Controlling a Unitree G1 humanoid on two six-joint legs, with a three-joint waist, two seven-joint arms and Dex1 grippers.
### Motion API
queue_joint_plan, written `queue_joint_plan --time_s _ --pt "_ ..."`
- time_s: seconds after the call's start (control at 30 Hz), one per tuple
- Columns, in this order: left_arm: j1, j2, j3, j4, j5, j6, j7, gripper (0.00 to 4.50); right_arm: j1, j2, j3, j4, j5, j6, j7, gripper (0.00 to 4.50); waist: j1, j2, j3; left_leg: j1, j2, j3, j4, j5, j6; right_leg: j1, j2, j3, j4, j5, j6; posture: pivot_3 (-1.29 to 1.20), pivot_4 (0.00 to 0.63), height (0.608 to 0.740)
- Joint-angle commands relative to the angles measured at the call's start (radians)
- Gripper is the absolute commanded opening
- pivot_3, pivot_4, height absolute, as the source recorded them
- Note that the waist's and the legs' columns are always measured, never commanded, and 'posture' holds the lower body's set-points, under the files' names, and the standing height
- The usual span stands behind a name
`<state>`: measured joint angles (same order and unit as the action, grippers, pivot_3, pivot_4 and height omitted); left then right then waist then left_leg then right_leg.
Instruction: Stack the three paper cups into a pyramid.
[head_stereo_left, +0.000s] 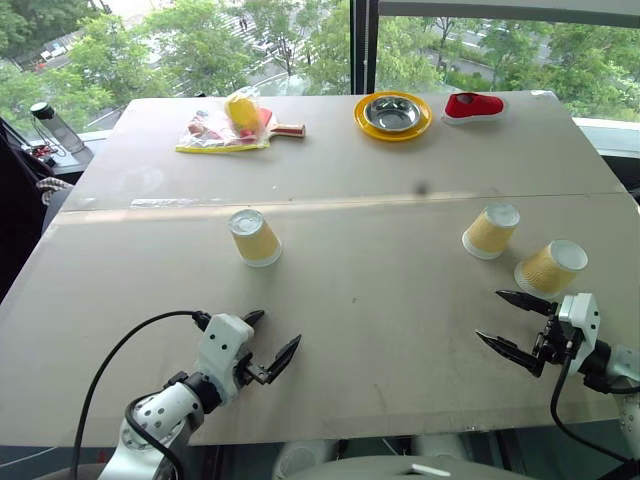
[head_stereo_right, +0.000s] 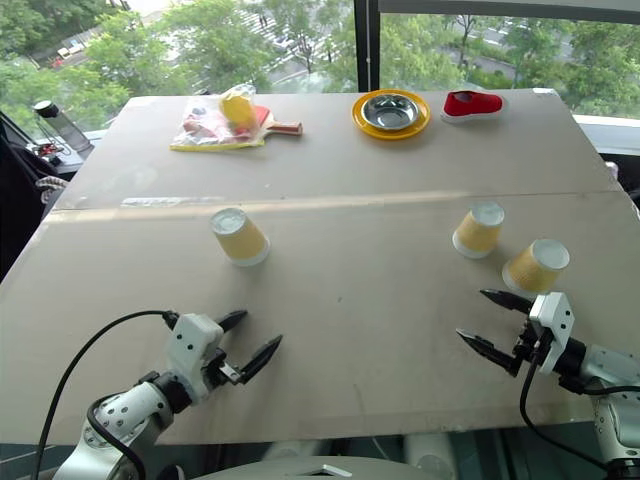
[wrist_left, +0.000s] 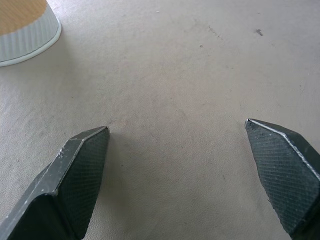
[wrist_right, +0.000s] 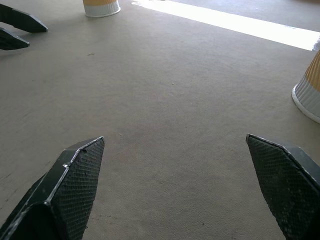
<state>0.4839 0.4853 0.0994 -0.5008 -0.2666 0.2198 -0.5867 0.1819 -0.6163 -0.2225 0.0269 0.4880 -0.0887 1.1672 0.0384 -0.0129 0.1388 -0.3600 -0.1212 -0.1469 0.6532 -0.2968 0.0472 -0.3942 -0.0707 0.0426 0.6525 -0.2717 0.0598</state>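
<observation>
From the head, three paper cups stand upside down and apart on the bench (head_stereo_left: 400, 330): the left cup (head_stereo_left: 254, 237) ahead of the left hand (head_stereo_left: 272, 345), the middle cup (head_stereo_left: 490, 230) and the right cup (head_stereo_left: 550, 267) near the right hand (head_stereo_left: 508, 322). The left wrist view has that hand's fingers (wrist_left: 82, 172) spread wide and empty. The right wrist view likewise shows its fingers (wrist_right: 75, 182) wide apart, holding nothing.
</observation>
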Motion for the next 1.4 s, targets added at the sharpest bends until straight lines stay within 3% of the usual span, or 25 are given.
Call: queue_joint_plan --time_s 0.03,0.8,0.9,1.1,1.2,1.4 --pt "-0.003 0.008 -0.004 -0.018 -0.001 -0.021 -0.014 4.46 0.013 -0.011 -0.028 -0.041 0.009 -0.014 -0.003 4.50 0.000 0.000 0.000 0.000 0.000 0.000 0.000 0.000 0.000 0.000 0.000 0.000 0.000 0.000 0.000 0.00 0.150 0.740" --pt "-0.080 0.011 -0.018 -0.004 -0.017 -0.026 -0.053 4.46 0.030 0.008 -0.031 -0.076 0.021 -0.023 -0.047 4.50 0.001 0.000 0.000 0.000 0.000 0.000 0.000 0.000 0.000 0.000 0.000 0.000 0.000 0.000 0.000 0.00 0.150 0.740" --pt "-0.141 0.046 -0.012 -0.059 -0.098 0.022 -0.113 4.46 0.029 0.028 -0.079 -0.091 0.047 -0.067 -0.066 4.50 0.002 0.000 0.000 0.000 0.000 0.000 0.000 0.000 0.000 0.000 0.000 -0.001 0.000 0.000 0.000 0.00 0.150 0.740" --pt "-0.332 0.133 -0.015 -0.135 -0.285 0.128 -0.230 4.46 -0.019 0.079 -0.204 -0.163 0.071 -0.145 -0.200 4.50 -0.002 0.000 0.000 0.000 0.000 0.000 0.000 0.000 0.000 0.000 0.000 -0.001 0.001 0.000 0.000 0.00 0.150 0.740" --pt "-0.431 0.159 -0.021 -0.141 -0.358 0.171 -0.267 4.46 -0.069 0.104 -0.272 -0.190 0.037 -0.156 -0.352 4.50 -0.010 0.001 0.000 0.000 0.000 0.000 0.000 0.000 0.000 -0.001 0.001 -0.001 0.001 0.000 0.000 0.00 0.150 0.740" --pt "-0.558 0.197 -0.043 -0.135 -0.451 0.240 -0.336 4.46 -0.089 0.099 -0.309 -0.201 -0.019 -0.018 -0.556 4.50 -0.021 0.001 0.000 0.000 0.000 0.000 0.000 0.000 0.000 -0.001 0.001 -0.001 0.001 0.000 0.000 0.00 0.150 0.740"
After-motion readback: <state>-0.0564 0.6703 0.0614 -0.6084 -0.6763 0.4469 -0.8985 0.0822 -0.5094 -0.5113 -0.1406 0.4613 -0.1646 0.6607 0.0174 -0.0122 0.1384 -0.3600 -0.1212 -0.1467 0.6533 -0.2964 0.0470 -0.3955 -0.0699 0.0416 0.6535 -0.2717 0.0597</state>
